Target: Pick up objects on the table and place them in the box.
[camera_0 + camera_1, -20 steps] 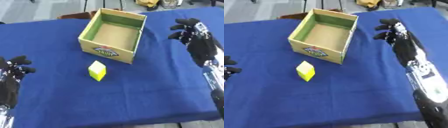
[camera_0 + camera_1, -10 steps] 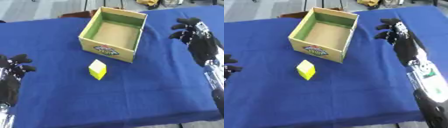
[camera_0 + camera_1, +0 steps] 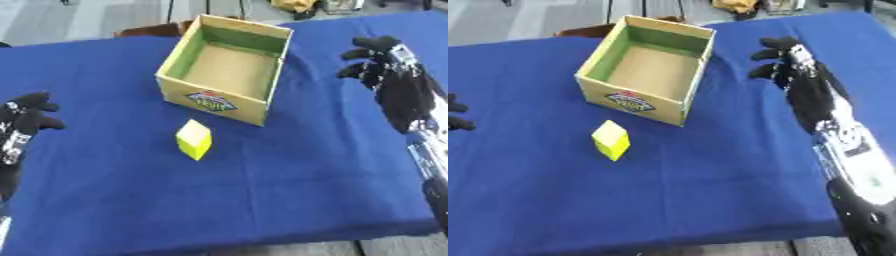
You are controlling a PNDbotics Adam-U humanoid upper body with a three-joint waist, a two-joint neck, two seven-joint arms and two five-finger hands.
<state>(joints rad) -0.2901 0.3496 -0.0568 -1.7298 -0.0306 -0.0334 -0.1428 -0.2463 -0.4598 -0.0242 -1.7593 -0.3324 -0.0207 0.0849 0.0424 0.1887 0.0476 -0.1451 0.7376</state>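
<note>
A small yellow block [image 3: 194,139] lies on the blue tablecloth, just in front of the open cardboard box [image 3: 262,111]. The box has green inner walls, a brown floor and a printed label on its front; nothing shows inside it. My right hand [image 3: 389,67] hovers to the right of the box, fingers relaxed and open, holding nothing. My left hand [image 3: 24,121] is at the left edge, level with the block and well apart from it, fingers relaxed, nothing in it.
The blue cloth [image 3: 262,200] covers the whole table, with its front edge along the bottom of the view. Grey floor, chair parts and some yellowish items show beyond the far edge.
My left hand has risen a little along the left edge. The right hand, block and box have kept their places.
</note>
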